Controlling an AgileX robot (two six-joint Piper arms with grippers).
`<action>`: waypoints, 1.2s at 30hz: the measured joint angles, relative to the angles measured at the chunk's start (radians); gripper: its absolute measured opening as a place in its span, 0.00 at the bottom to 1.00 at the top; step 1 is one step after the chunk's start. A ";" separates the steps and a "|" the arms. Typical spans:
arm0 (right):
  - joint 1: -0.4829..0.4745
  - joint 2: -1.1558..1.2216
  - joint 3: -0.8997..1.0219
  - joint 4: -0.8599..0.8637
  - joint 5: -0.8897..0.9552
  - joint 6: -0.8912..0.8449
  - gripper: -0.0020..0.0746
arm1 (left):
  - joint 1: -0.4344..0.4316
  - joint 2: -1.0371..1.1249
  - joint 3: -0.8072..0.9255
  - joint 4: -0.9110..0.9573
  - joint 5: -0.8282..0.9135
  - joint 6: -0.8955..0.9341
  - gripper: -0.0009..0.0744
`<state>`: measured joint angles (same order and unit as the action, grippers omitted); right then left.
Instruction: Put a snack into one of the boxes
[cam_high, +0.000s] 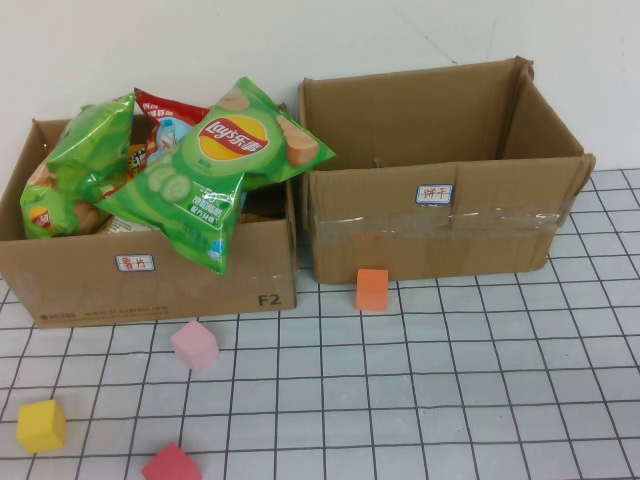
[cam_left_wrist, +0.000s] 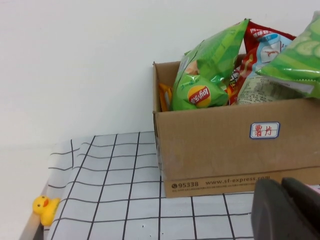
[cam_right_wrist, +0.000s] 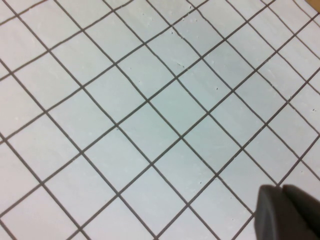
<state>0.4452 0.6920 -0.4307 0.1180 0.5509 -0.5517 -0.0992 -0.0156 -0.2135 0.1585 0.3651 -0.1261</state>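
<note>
Two brown cardboard boxes stand side by side against the white wall. The left box (cam_high: 150, 275) is heaped with snack bags: a green Lay's bag (cam_high: 215, 165) lies on top over its front rim, beside another green bag (cam_high: 75, 165) and a red bag (cam_high: 165, 115). The right box (cam_high: 440, 235) shows only bare inner walls. Neither arm shows in the high view. My left gripper (cam_left_wrist: 281, 185) is shut and holds nothing, high in front of the left box (cam_left_wrist: 210, 150). My right gripper (cam_right_wrist: 281, 189) is shut and holds nothing, over bare grid cloth.
Foam blocks lie on the grid cloth: orange (cam_high: 371, 289) against the right box, pink (cam_high: 194, 345), yellow (cam_high: 40, 425) and red (cam_high: 170, 465) nearer the front left. A yellow toy duck (cam_left_wrist: 45, 209) sits at the table's edge.
</note>
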 joint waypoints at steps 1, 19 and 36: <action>0.000 0.000 0.000 0.001 0.000 0.000 0.03 | 0.000 0.000 0.000 -0.002 0.002 0.000 0.01; 0.000 0.000 0.000 0.022 0.002 0.000 0.03 | 0.000 0.000 0.231 -0.029 -0.017 -0.021 0.01; 0.000 0.000 0.000 0.024 0.004 0.000 0.03 | 0.000 0.000 0.231 -0.146 -0.017 0.049 0.01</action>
<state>0.4452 0.6920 -0.4307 0.1417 0.5548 -0.5517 -0.0992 -0.0156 0.0171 0.0121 0.3478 -0.0767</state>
